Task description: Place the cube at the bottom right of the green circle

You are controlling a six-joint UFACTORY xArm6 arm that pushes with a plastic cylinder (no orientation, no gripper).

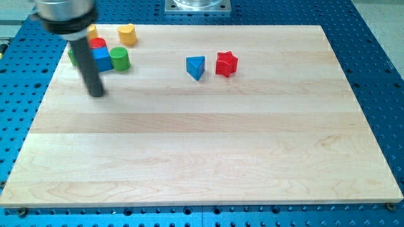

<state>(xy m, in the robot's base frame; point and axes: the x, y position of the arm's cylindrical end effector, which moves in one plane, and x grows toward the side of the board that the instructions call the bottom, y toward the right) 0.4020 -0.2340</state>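
A blue cube (102, 59) sits near the view's top left, touching the left side of the green circle (120, 59), a short green cylinder. My tip (96, 94) rests on the board just below the blue cube, slightly to its left, a short gap away. The rod rises toward the view's top left and hides part of the cube's left side. A red cylinder (98, 43) stands just above the cube.
A yellow block (127, 34) lies above the green circle, another yellow block (93, 30) is partly hidden by the rod, and a green block (72, 57) peeks out left of it. A blue triangle (196, 66) and red star (226, 64) sit at top centre.
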